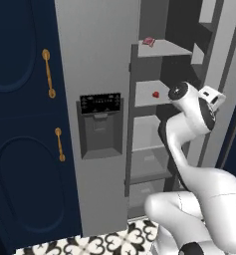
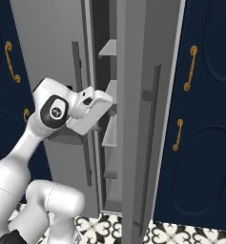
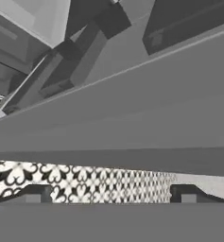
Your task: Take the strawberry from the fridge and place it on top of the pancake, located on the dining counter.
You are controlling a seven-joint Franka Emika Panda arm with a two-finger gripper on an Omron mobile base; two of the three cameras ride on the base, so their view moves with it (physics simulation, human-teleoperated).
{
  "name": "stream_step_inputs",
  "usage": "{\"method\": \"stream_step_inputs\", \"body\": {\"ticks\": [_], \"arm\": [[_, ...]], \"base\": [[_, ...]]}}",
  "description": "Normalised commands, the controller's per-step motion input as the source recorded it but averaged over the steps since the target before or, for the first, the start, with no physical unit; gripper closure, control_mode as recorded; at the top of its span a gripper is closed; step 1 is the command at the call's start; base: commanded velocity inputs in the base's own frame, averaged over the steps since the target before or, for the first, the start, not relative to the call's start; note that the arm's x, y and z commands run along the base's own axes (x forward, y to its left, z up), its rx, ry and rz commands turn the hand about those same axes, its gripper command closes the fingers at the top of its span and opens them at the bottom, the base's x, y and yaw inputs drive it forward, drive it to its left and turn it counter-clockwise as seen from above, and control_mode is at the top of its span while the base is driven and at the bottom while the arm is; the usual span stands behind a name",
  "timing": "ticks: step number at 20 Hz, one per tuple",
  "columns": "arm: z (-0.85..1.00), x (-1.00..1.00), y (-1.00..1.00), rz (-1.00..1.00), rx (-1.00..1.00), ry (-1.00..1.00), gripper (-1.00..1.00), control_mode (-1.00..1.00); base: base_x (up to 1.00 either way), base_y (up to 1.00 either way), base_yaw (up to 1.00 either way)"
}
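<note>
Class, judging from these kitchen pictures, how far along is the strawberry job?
Done: the fridge stands open. In hand: the end effector, fingers apart and empty, is by the open right door, away from the strawberry, not gripping it. Left: grasp it, carry it away and set it on the pancake.

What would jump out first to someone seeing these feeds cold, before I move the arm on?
The open fridge fills the middle, its right door swung aside to bare grey shelves. A tiny red strawberry sits on the second shelf from the top, with a flatter pinkish piece on the shelf above. The white arm reaches toward the open door, outside the shelves; in the hand view its dark fingers stand apart, nothing between them.
</note>
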Motion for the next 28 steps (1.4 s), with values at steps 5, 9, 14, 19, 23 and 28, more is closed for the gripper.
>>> {"method": "stream_step_inputs", "body": {"ticks": [5, 9, 14, 19, 23, 28], "arm": [[-0.22, 0.11, -0.45, 0.03, -0.24, 0.00, -1.00, -1.00], [0.00, 0.05, -0.22, 0.01, -0.22, 0.00, -1.00, -1.00], [0.00, 0.00, -0.24, 0.02, -0.10, 0.00, -1.00, -1.00], [0.02, 0.00, 0.41, 0.09, -0.05, 0.00, -1.00, -1.00], [0.02, 0.34, 0.29, 0.03, -0.01, 0.05, -1.00, -1.00], [0.00, 0.47, -0.32, 0.05, 0.00, 0.07, -1.00, -1.00]], "base": [[0.00, 0.00, 0.00], [0.00, 0.00, 0.00], [0.00, 0.00, 0.00], [0.00, 0.00, 0.00], [0.00, 0.00, 0.00], [0.00, 0.00, 0.00]]}}
